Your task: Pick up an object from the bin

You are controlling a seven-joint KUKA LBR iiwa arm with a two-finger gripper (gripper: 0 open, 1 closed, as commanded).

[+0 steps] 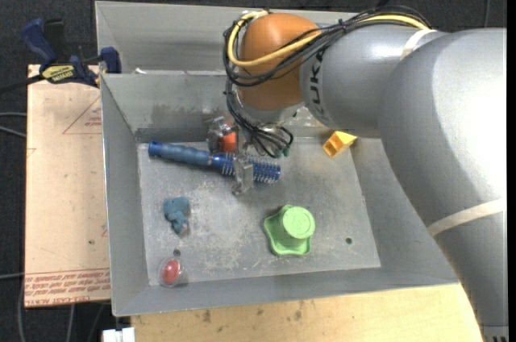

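Note:
My gripper [239, 175] hangs below the orange wrist cover, low in the middle of the bin, its fingers down at the bristle end of a blue brush [211, 160]. The brush lies across the bin floor with its handle pointing to the back left and its bristled head [264, 171] just right of the fingers. A small orange-red piece [228, 141] shows right behind the gripper, close to the brush. I cannot tell how far apart the fingers stand or whether they grip the brush.
A green lobed lid-like thing [289, 231] lies front right of the gripper. A blue-grey lump [177, 213] and a small red ball [170, 272] lie front left. A yellow block [338, 143] rests at the right by the arm.

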